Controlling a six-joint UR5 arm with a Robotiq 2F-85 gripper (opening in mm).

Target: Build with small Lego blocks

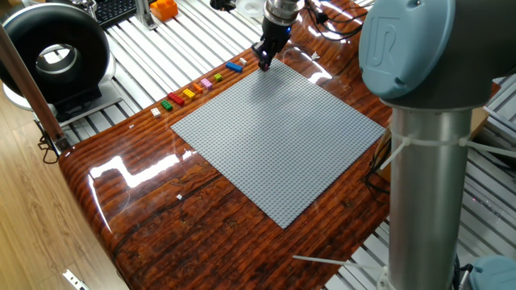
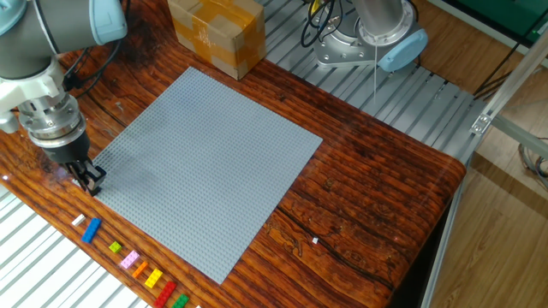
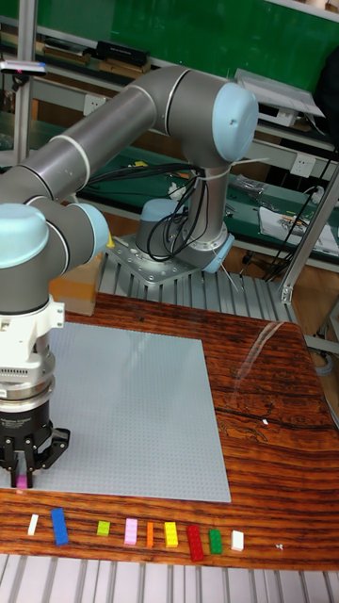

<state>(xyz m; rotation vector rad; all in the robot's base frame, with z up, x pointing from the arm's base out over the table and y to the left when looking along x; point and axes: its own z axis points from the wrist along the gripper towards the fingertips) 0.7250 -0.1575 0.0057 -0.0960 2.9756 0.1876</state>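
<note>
While the bricks point(image 3: 132, 533) lay nearest in a loose row along the table point(image 3: 273, 396) edge, none of them built on, my gripper point(image 3: 21, 468) stood just behind at the baseplate point(image 3: 132, 405) corner. Its fingers were pinched on what looked like a pink brick point(image 3: 21, 481). I saw no other brick on the plate and judged the build barely begun; beyond lay glossy wood, a box point(image 2: 214, 30) and a green wall point(image 3: 188, 28).

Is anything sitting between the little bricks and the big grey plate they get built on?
Nothing visible. The small Lego blocks lie in a row on the wooden table beside the bare grey baseplate. Only the gripper stands at one corner.
</note>
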